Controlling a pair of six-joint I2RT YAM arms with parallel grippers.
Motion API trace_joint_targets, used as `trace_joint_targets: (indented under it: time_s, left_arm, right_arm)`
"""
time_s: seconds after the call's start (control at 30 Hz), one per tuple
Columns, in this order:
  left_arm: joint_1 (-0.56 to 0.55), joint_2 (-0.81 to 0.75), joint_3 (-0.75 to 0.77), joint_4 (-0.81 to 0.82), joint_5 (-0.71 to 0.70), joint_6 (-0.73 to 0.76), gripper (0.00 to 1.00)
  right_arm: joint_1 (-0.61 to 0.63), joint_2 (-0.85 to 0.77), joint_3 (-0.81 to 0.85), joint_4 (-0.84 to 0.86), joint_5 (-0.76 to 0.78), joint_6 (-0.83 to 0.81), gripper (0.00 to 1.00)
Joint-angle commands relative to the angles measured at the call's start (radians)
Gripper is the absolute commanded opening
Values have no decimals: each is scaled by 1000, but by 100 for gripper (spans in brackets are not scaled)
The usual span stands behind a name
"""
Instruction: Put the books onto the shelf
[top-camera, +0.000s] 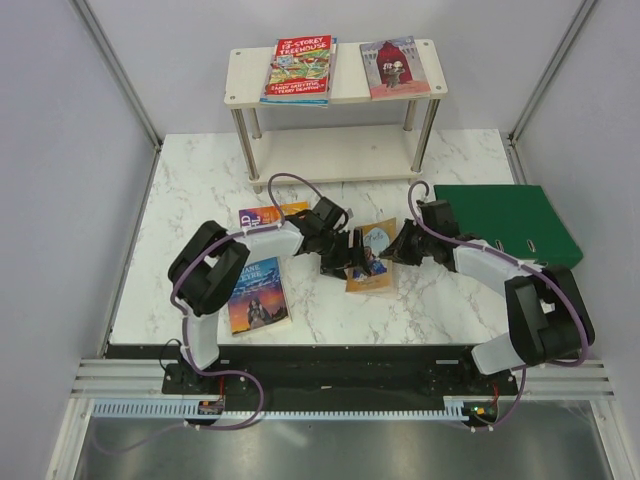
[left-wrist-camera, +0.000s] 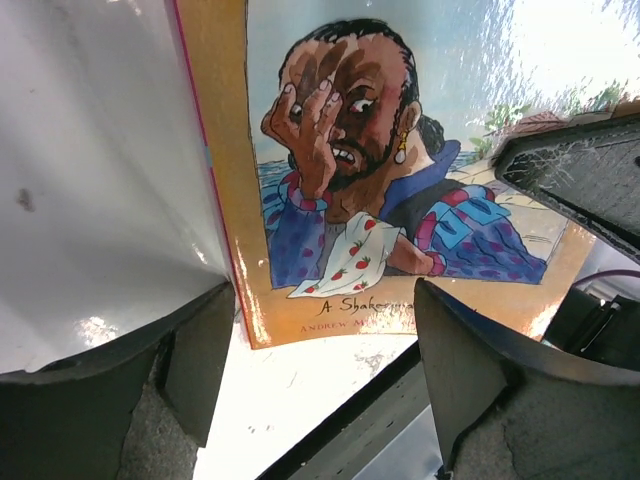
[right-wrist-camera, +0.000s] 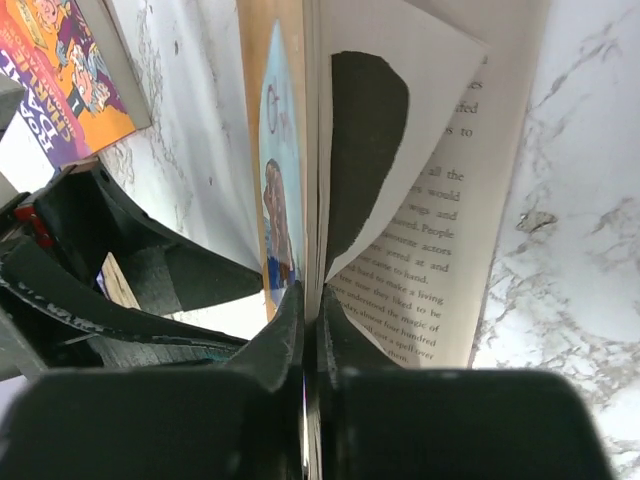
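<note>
Right jaws seemingly on tan book (right-wrist-camera: 283, 190)

The Treehouse book (top-camera: 300, 70) lies atop the shelf (top-camera: 350, 85), the portrait book (top-camera: 378, 242) before it, the binder (top-camera: 505, 222) rightmost.

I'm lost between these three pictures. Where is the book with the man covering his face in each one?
Top view: the tan book sits at centre, between the two arms.
Left wrist: it fills the upper middle, cover facing the camera.
Right wrist: seen edge-on at centre, pinched by the right fingers.
Shared landmark: the marble table.
</note>
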Motion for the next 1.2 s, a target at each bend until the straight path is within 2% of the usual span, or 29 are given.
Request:
trace_joint_targets:
  time_s: [0.0, 0.2, 0.4, 0.53, 0.73, 0.93, 1.03, 1.13, 1.17]
  left_arm:
    - [13, -76, -51, -37, -122, 37, 82]
    - [55, -324, -161, 25, -158, 54, 84]
    - [90, -573, -345, 205, -119, -3, 92]
    - [104, -720, -485, 363, -85, -61, 93]
    - [121, -858, -568, 429, -130, -78, 96]
    - [127, -891, -608, 516, -130, -115, 96]
    - [128, -874, -618, 604, -107, -146, 93]
    - [127, -833, -618, 691, -56, -186, 81]
    - [127, -826, -618, 707, -50, -195, 71]
  right_arm:
    - [8, 3, 26, 14, -47, -14, 0]
    - [8, -52, 60, 49, -99, -58, 0]
    - [1, -121, 113, 112, -220, -52, 0]
    - [-7, -140, 116, 283, -331, 33, 0]
    - [-9, -137, 101, 504, -460, 188, 0]
    - [-9, -124, 75, 666, -527, 300, 0]
    - [-9, -127, 72, 681, -540, 313, 0]
    - [-10, -137, 67, 684, -532, 314, 0]
    - [-9, -135, 67, 684, -527, 314, 0]
